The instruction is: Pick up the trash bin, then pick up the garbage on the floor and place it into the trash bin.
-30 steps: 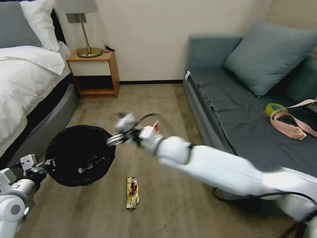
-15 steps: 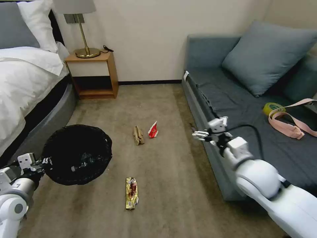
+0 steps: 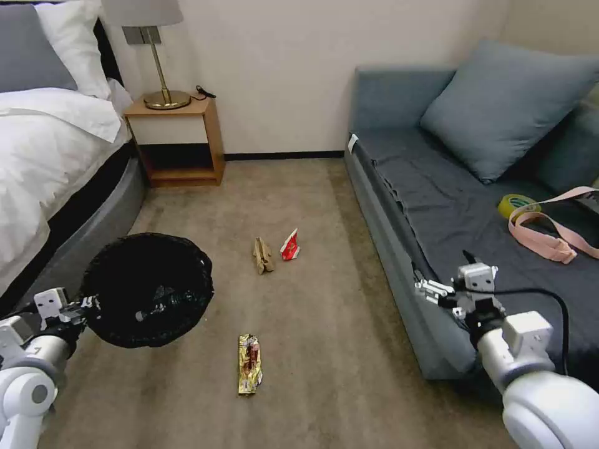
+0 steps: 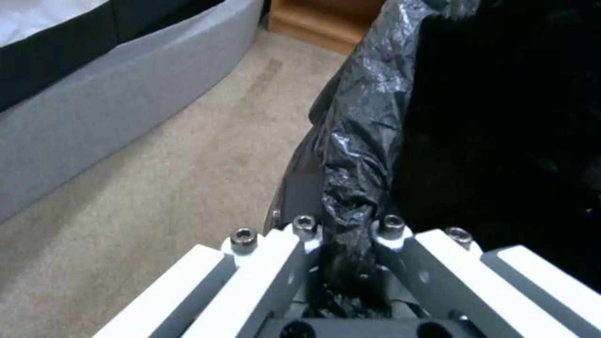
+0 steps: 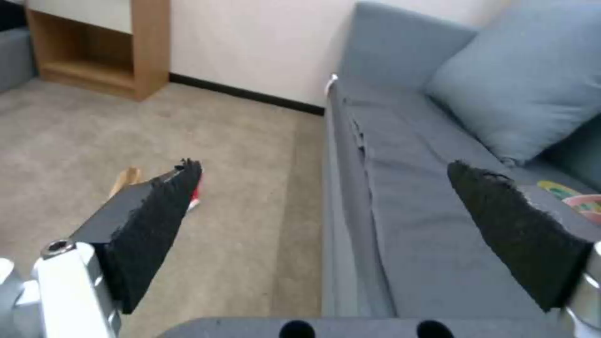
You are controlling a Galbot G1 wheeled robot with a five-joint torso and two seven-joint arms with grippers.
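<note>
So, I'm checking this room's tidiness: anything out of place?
Three litter pieces lie on the carpet: a gold snack wrapper, crumpled brown paper and a red-and-white packet. A yellow-green tape roll sits on the sofa.

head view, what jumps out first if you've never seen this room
The trash bin, lined with a crinkled black bag, hangs beside the bed, its rim clamped in the left gripper. On the carpet lie three litter pieces: a gold-yellow wrapper nearest the robot, with crumpled brown paper and a red-and-white packet side by side farther off. The right gripper is open and empty at the sofa's front edge.
</note>
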